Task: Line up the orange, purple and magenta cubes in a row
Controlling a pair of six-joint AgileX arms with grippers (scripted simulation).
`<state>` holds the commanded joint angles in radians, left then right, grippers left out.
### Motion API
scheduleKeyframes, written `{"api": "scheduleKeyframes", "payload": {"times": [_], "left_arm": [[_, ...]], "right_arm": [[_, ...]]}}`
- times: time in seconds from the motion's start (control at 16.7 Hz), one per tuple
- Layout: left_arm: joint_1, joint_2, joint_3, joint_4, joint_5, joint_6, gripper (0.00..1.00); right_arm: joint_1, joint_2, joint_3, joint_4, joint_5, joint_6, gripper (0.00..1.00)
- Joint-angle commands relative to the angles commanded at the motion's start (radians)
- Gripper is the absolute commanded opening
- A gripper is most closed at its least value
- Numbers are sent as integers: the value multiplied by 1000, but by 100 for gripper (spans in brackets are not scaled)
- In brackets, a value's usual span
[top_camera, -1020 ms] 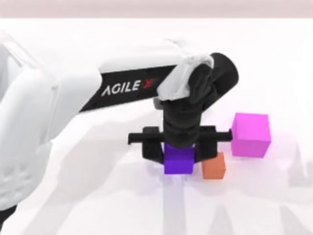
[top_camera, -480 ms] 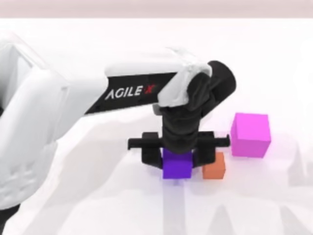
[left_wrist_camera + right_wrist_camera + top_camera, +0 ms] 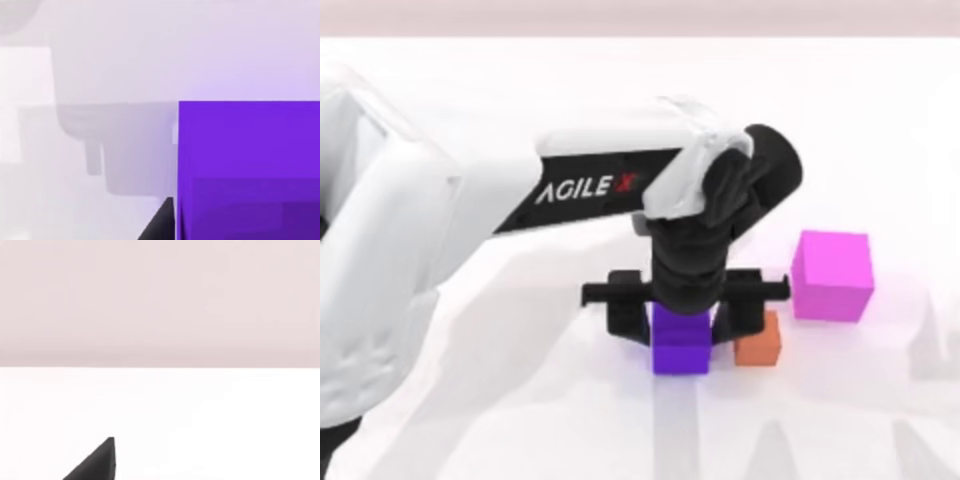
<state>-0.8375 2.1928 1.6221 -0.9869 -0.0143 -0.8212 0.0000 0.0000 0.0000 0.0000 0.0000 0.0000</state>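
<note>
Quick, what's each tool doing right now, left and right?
Left tool: fingers on both sides of the purple cube, beside the orange cube; whether it grips cannot be told.
Right tool: only a dark tip shows in its wrist view; cannot be told.

A white table (image 3: 520,420) fills nearly the whole top view, smooth and bare-surfaced, crossed by soft grey shadows toward 6 o'clock and 9 o'clock. At 12 o'clock a pale pinkish-beige wall (image 3: 640,18) meets its far edge. The right wrist view shows that same wall above the white tabletop. Lighting is bright and diffuse.
</note>
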Motion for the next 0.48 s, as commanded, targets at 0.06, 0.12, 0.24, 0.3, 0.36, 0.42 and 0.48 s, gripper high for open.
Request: {"api": "scheduleKeyframes", "payload": {"times": [0.06,0.12,0.24,0.3,0.36,0.42,0.48], "left_arm": [[0,0,0,0,0,0,90],[0,0,0,0,0,0,98],[0,0,0,0,0,0,100],[0,0,0,0,0,0,100],[0,0,0,0,0,0,100],[0,0,0,0,0,0,100],[0,0,0,0,0,0,100]], "right_arm": [[0,0,0,0,0,0,100],[0,0,0,0,0,0,100],[0,0,0,0,0,0,100],[0,0,0,0,0,0,100],[0,0,0,0,0,0,100],[0,0,0,0,0,0,100],[0,0,0,0,0,0,100]]}}
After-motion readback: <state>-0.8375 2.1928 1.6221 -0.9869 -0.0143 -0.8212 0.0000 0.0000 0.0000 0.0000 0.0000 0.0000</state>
